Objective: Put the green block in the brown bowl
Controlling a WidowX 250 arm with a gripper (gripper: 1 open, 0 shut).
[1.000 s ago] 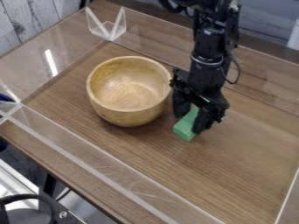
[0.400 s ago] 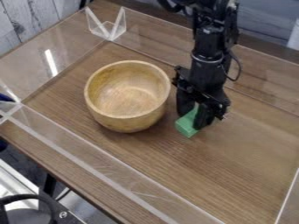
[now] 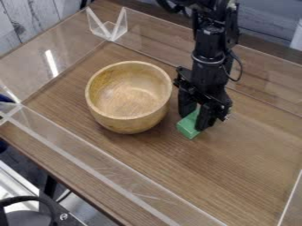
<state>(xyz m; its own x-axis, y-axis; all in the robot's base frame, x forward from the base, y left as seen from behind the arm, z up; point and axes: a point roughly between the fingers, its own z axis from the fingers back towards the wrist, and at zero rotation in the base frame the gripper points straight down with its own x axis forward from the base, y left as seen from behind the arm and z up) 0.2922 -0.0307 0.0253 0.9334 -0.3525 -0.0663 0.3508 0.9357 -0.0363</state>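
While end effector (image 3: 200, 116) straddles one green block (image 3: 189, 127), one brown bowl (image 3: 129, 94) nearby.

Brown bowl (image 3: 129, 95) just left of pincer (image 3: 200, 119); bare table (image 3: 236, 177) right, front.

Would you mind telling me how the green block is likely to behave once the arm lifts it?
The green block looks like a solid, matte bar with flat faces, so it will probably stay stiff and not roll. It is small beside the brown bowl, so likely light. The gripper has its jaws around the upper part only, so it might pivot if gripped loosely.
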